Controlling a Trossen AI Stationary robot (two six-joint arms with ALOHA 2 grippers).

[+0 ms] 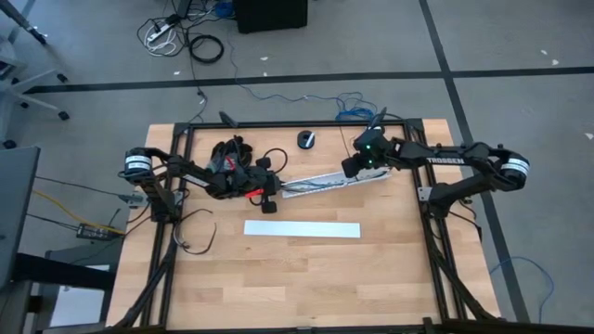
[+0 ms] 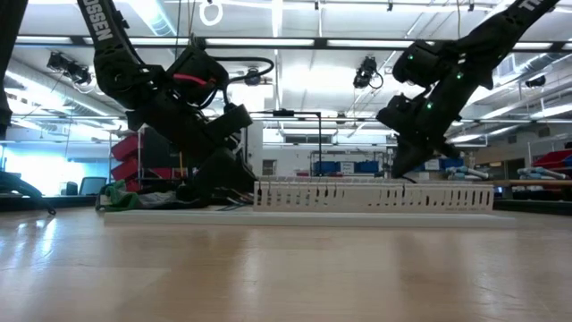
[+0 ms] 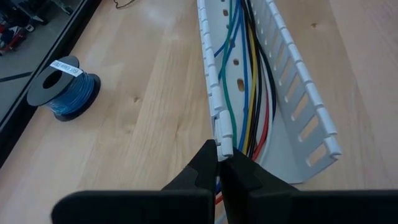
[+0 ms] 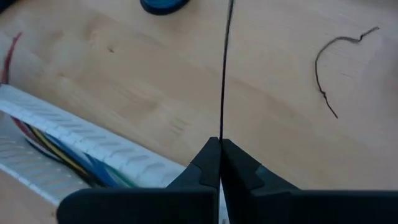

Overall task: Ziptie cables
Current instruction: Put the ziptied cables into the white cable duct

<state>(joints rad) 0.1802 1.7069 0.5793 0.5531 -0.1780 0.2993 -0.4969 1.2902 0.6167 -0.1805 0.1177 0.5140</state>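
A white slotted duct lies slanting across the table's far half. Thin green, blue, yellow, red and black wires run along inside it. My left gripper is shut at the duct's left end. My right gripper is above the duct's right end, shut on a thin straight black strip. In the low view the duct rests on its bottom on the table, between both grippers. No dark-and-green module shows clearly. My left gripper pinches the end of the duct's far side wall between its two fingers, coming along the duct from its left end. The duct's bottom stays on the table. My right gripper pinches the thin black strip at its near end between the fingertips. The strip runs straight away from the fingers above the table.
A blue wire spool stands on the table beyond the duct. A flat white lid strip lies nearer the table's middle. A loose curled dark wire lies on the wood. A dark heap of parts sits behind the left gripper.
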